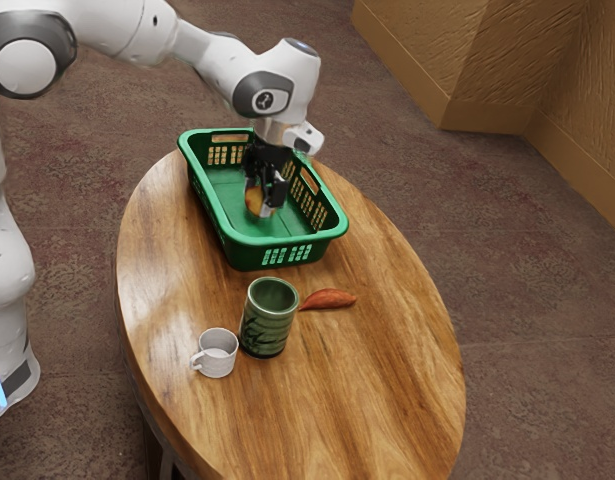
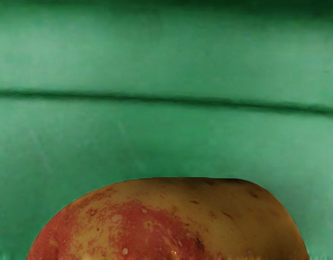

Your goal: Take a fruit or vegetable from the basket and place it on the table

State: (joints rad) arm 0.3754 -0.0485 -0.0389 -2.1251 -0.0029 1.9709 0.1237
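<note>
In the exterior view my gripper [image 1: 261, 200] reaches down inside the green basket [image 1: 284, 242]. Its fingers are shut on a yellow-brown fruit or vegetable [image 1: 254, 201], one on either side of it. The wrist view has this rounded piece [image 2: 171, 222] large at the lower edge, with red patches and dark specks on yellow skin. Behind it is the green basket floor [image 2: 166, 141]. Whether the piece touches the floor, I cannot tell.
On the wooden table [image 1: 377, 380], an orange-red elongated vegetable [image 1: 329, 299] lies beside a green patterned cup [image 1: 266, 325]. A white mug [image 1: 217, 354] stands close to that cup. The basket walls surround my gripper.
</note>
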